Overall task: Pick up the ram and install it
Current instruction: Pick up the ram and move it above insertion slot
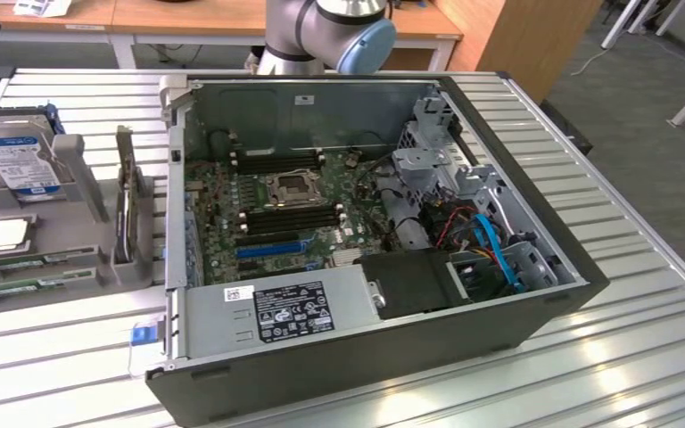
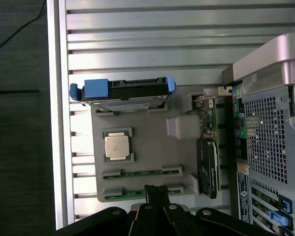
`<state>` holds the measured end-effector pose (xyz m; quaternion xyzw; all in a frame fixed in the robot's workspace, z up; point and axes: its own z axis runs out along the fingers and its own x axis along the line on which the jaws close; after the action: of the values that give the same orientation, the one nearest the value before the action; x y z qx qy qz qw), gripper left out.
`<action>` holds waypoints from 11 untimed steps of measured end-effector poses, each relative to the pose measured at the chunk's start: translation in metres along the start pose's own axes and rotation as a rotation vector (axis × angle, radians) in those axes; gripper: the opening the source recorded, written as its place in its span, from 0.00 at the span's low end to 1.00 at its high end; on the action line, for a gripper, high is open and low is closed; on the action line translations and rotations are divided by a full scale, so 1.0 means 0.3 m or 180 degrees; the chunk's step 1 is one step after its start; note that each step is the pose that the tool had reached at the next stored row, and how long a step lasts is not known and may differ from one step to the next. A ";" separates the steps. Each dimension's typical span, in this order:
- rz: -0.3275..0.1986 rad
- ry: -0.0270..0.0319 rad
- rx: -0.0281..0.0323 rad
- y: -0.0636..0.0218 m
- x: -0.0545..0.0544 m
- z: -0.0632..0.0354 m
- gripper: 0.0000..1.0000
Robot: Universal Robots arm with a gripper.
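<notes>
Two slim green ram sticks lie in slots along one edge of a grey parts holder [image 2: 147, 142]: one ram stick [image 2: 141, 173] and a second ram stick [image 2: 130, 193] beside it. In the exterior view the ram sticks [image 1: 33, 262] lie at the near end of the holder, left of the open computer case [image 1: 355, 357]. My gripper [image 2: 156, 189] hovers well above the holder with its black fingers pressed together and nothing between them; its tip lines up over the second stick. The motherboard [image 1: 283, 205] lies open, with dark memory slots [image 1: 289, 214] beside the processor socket.
The holder also carries a blue-and-silver hard drive [image 2: 122, 94], a square silver processor [image 2: 117, 146] and an upright expansion card [image 2: 208, 164]. The case's rear panel [image 2: 270, 137] stands close beside the holder. The slatted metal table [image 1: 628, 339] ends just past the holder.
</notes>
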<state>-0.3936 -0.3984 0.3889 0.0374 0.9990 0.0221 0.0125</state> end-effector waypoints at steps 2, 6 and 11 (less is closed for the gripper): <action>0.0000 0.0000 0.0000 0.000 0.000 0.000 0.10; -0.0001 0.0000 0.0000 0.000 0.000 0.000 0.10; -0.0068 0.0004 -0.0002 0.000 0.000 0.001 0.10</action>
<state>-0.3936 -0.3984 0.3887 0.0267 0.9993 0.0222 0.0121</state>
